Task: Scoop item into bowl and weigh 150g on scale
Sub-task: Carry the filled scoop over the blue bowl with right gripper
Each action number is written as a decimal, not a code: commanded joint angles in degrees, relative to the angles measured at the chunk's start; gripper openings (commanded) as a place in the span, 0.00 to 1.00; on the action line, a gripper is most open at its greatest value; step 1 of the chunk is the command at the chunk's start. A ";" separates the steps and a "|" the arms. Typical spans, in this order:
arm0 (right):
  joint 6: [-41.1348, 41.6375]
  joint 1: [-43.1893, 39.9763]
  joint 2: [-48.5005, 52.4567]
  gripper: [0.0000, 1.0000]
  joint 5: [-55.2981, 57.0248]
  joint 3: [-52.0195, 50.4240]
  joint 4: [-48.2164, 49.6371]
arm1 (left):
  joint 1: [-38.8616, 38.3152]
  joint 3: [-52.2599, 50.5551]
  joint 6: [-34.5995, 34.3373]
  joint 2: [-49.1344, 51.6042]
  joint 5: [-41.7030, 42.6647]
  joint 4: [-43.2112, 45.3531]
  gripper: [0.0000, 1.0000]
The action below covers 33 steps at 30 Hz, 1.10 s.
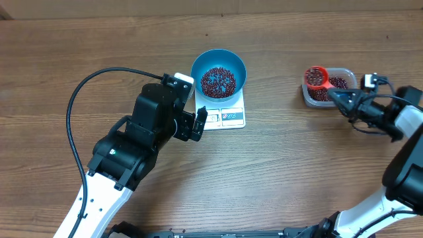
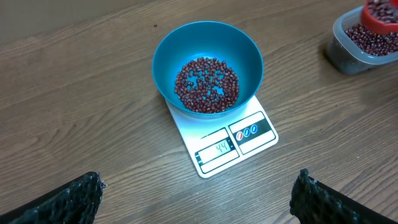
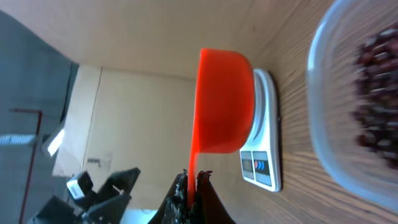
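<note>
Brown wood-grain table point(image 1: 277, 172), with a tan wall and a dark grey panel in the background of the right wrist view.

The white scale point(image 1: 228, 118) sits mid-table. The blue bowl point(image 1: 198, 66) stands on its far half, which leaves the display point(image 2: 217, 149) uncovered at the near edge. A thin layer of beans point(image 1: 218, 80) covers the bowl bottom.

The left gripper point(image 1: 199, 124) is released, with its jaws spread wide and nothing in them. It is parked just beside the scale's left edge, likely so its wrist camera can read the display.

The right gripper point(image 1: 337, 96) is clenched on the handle of a red scoop point(image 1: 316, 77). The scoop is loaded with beans and held level over the left end of the clear tub point(image 1: 353, 76), well apart from the bowl. More beans lie in the tub. Holding the scoop level keeps the load from spilling.

My read is that a scoop has just been filled and its carry to the bowl is next.

- **Display:** reads "44", so the bowl looks far short of the target and several more scoops are probably needed.
- **Panel beside the display:** shows one red and two blue round icons, with print too small to read.
- **Brand:** none legible.
</note>
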 commanded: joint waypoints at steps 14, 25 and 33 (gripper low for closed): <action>0.00 18.32 0.55 0.04 -2.19 -0.33 1.90 | 0.31 0.09 -0.39 -0.76 0.50 0.17 1.00; 11.13 23.28 0.55 0.04 -1.92 -0.33 13.33 | 0.31 0.09 -0.39 -0.76 0.50 0.17 1.00; 22.18 25.11 0.55 0.04 0.94 -0.31 24.04 | 0.31 0.09 -0.39 -0.74 0.50 0.17 1.00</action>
